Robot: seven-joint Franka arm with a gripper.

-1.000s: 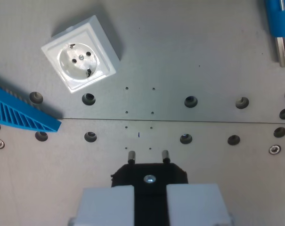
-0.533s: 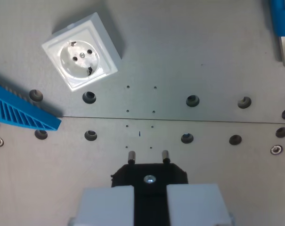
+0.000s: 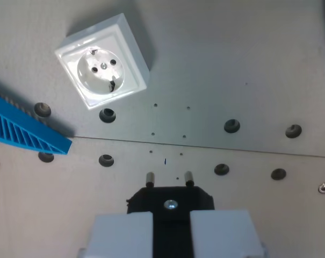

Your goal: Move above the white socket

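A robot gripper [image 3: 171, 223] clamps a black plug [image 3: 170, 198], its 2 metal pins pointing toward 12 o'clock over a grey metal plate [image 3: 243, 64] dotted with bolt holes. The white socket [image 3: 103, 61] sits rotated on the plate at about 11 o'clock, well apart from the plug. A blue ribbed part [image 3: 23, 128] lies at 9 o'clock.
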